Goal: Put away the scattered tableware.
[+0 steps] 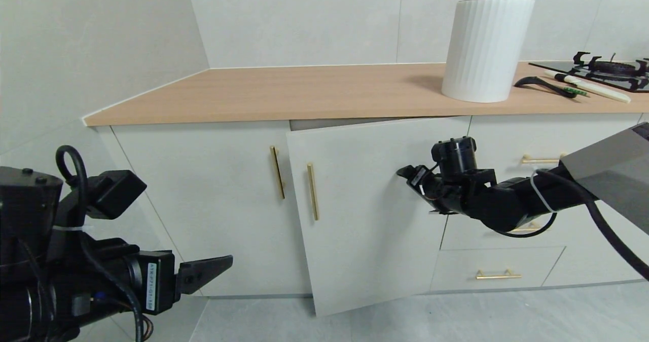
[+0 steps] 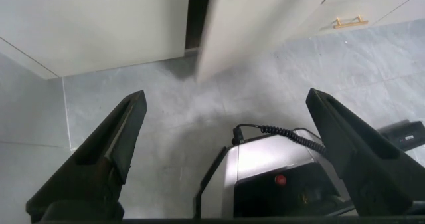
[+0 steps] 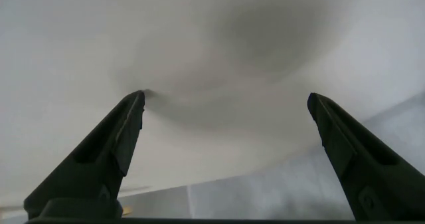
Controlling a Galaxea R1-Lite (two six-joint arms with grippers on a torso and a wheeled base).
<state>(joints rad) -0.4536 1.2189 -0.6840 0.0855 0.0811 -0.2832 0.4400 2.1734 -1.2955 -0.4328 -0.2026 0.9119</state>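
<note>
Your right gripper [image 3: 226,99] is spread wide against the ajar door [image 1: 375,205], and the left gripper [image 2: 226,99] hangs released. The spoon [image 1: 545,84] and white utensil [image 1: 590,87] lie at the desk's [image 1: 304,91] right end. They're likely light, stiff and slippery, so pinch mid-handle.

Black spoon [image 1: 543,84], white utensil [image 1: 593,88] on countertop [image 1: 304,91]

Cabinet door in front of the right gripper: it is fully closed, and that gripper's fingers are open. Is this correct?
No: the cabinet door is ajar, swung outward, as the head view shows. The right gripper is in front of it, fingers open.
</note>
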